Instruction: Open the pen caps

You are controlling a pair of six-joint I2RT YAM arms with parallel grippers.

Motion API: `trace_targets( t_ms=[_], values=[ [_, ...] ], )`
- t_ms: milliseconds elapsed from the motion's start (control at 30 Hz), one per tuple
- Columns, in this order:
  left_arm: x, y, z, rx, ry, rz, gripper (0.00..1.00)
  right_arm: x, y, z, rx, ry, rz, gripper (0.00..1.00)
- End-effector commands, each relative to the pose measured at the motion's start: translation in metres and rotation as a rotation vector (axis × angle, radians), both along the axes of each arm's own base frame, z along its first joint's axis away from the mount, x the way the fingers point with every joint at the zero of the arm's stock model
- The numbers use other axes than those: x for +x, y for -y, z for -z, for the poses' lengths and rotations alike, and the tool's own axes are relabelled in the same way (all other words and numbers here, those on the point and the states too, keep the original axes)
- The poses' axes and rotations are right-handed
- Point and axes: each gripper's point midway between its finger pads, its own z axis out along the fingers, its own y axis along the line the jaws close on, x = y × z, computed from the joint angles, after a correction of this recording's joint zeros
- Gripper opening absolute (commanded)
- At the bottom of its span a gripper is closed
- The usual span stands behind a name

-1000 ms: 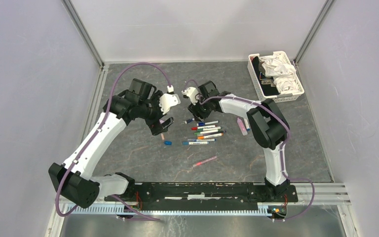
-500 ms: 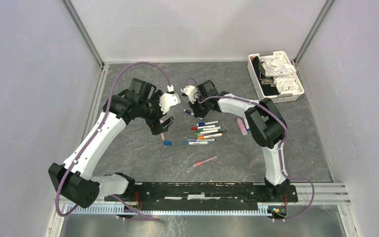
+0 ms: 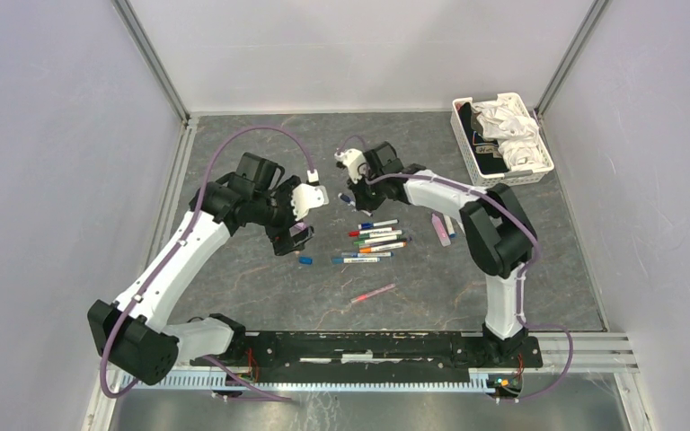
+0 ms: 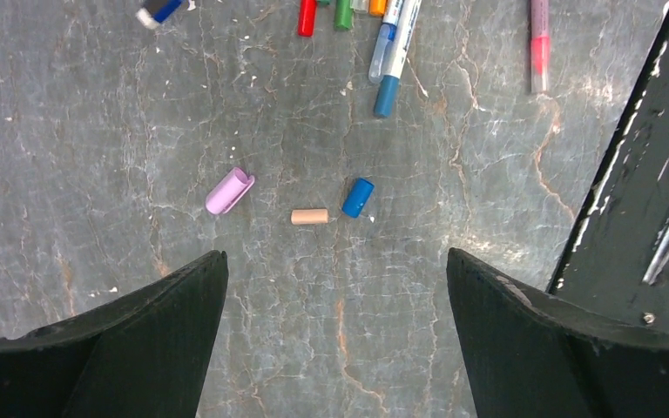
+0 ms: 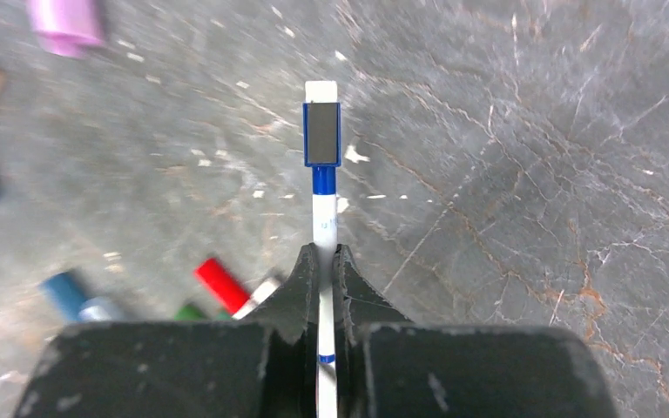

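Pen caps (image 4: 309, 216): three short loose plastic cylinders lying flat in a small cluster, near one another but apart.
Lilac cap (image 4: 229, 191): leftmost of the three in the left wrist view. It is smooth, lies slanted, and has an open hollow mouth at its upper end.
Tan cap (image 4: 309, 216): the middle one, a plain matte stub lying level.
Blue cap (image 4: 358, 198): glossy and tilted, just right of the tan one and not touching it.
Left gripper (image 4: 335, 261): dark matte fingers spread wide apart and holding nothing. The three caps show between them.
Right gripper (image 5: 322, 257): black scuffed fingers pinched together on the Pen.
Pen (image 5: 324, 218): slim white round barrel pointing straight out from the fingers. It has a blue band, then a squared blue sleeve with a flat dark face, and a white stub at the far tip.
Pens (image 3: 377, 241): thin white barrels with red, green, orange and blue ends, lying roughly parallel to the right of the loose caps.
Basket (image 3: 517, 176): white slotted plastic, rectangular, in the far right corner, holding crumpled white material.
Surface (image 4: 96, 131): grey and stone-like, with pale veins, rusty cracks and white specks. The caps lie on it.
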Motion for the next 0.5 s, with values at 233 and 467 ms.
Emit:
trace_targets(
  t_ms=[233, 467],
  values=[
    [0.018, 0.010, 0.007, 0.045, 0.131, 0.258, 1.00, -0.106, -0.028, -0.096, 0.454, -0.299, -0.154, 0.00],
    [0.007, 0.019, 0.011, 0.027, 0.108, 0.382, 0.99, -0.148, -0.043, -0.126, 0.594, -0.411, -0.279, 0.00]
  ],
)
